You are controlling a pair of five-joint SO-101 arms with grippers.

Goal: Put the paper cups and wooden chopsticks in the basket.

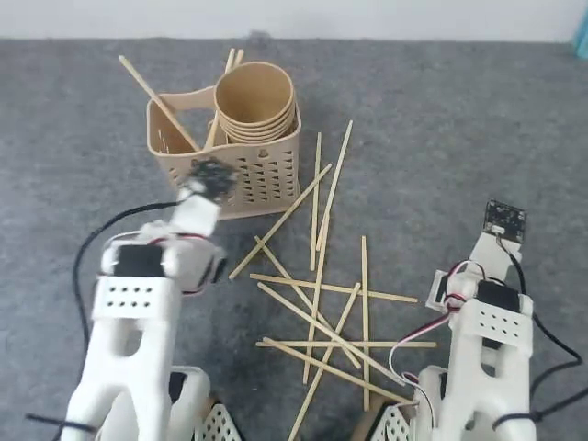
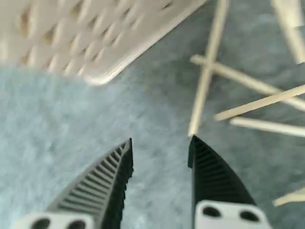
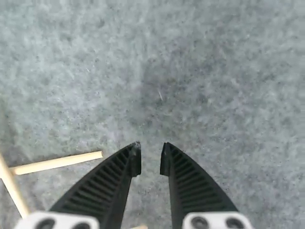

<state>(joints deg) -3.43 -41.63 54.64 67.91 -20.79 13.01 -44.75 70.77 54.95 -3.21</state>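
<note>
From above, the basket stands near the tabletop's far edge, left of centre. It holds a nested stack of paper cups, mouths up. Three chopsticks stand in it too: one leans toward the far left corner and two poke up behind the cups. The loose chopsticks are scattered across the middle toward the near edge. Most have their long axes running near to far, a few lie crosswise, and others lie on the diagonal, crossing one another.

The left arm stretches from the near left corner, its wrist just in front of the basket's near wall. Its wrist view gives the close detail: the jaws are well apart and hold nothing, the basket's lower corner is beyond them, and a chopstick end lies just past one tip.

The right arm sits folded at the near right corner. Its jaws are nearly together with a narrow slit between them, empty over grey cover, and a chopstick end lies beside them.
</note>
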